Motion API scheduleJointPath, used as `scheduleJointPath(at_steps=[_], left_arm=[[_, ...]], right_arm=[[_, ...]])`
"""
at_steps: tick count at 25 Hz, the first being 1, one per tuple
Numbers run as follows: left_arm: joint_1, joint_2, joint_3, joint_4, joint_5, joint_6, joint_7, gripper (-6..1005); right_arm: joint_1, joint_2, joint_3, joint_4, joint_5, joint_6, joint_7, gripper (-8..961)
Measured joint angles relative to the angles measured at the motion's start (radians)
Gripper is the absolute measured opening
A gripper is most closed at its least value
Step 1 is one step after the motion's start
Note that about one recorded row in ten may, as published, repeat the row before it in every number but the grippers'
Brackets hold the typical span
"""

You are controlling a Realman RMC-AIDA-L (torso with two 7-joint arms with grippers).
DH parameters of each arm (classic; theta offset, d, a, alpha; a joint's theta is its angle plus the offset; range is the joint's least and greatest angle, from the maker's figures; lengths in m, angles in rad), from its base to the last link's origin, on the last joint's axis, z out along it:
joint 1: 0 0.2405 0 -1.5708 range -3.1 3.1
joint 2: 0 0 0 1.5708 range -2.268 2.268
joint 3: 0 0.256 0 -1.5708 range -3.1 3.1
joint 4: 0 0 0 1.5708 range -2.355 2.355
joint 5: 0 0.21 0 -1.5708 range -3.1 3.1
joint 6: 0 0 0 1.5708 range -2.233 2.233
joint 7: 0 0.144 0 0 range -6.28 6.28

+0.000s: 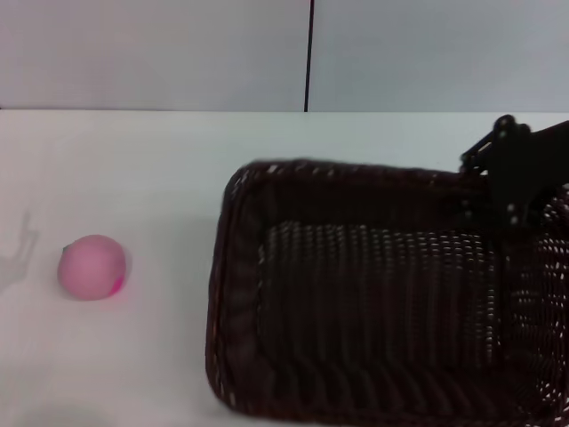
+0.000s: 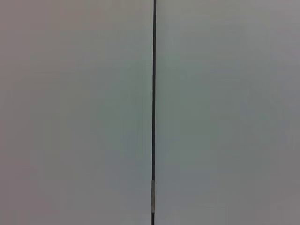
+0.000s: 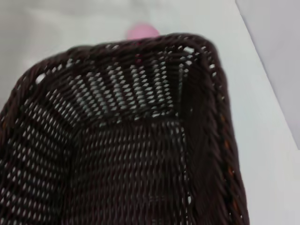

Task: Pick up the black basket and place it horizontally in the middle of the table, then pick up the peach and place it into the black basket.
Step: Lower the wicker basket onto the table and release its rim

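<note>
The black basket (image 1: pixel 233 294) is on the right half of the white table (image 1: pixel 133 169), long side running left to right, its right end cut off by the picture's edge. My right gripper (image 1: pixel 508 197) is at the basket's far rim near its right end and grips that rim. The right wrist view looks down into the basket (image 3: pixel 211 93). The peach (image 1: pixel 92 267) lies on the table to the left, well apart from the basket, and shows beyond the basket's end in the right wrist view (image 3: pixel 143 31). My left gripper is out of view.
A pale wall with a thin black vertical seam (image 1: pixel 308 53) stands behind the table; the left wrist view shows only this wall and seam (image 2: pixel 153 93). Bare tabletop lies between the peach and the basket.
</note>
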Motion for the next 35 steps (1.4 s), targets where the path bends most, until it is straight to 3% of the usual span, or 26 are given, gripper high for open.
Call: scheduleJointPath(at_steps=[9, 17, 35], left_arm=[[0.011, -0.001, 0.002, 0.000, 0.000, 0.011, 0.000, 781], [0.017, 0.001, 0.003, 0.000, 0.002, 0.022, 0.000, 775], [0.018, 0.004, 0.005, 0.000, 0.008, 0.023, 0.003, 763]], right_arm=[[-0.005, -0.005, 0.002, 0.069, 0.060, 0.027, -0.120, 163], [0.003, -0.006, 0.003, 0.164, 0.062, 0.140, -0.168, 163], [0.095, -0.012, 0.014, 0.417, 0.069, 0.299, -0.305, 172]])
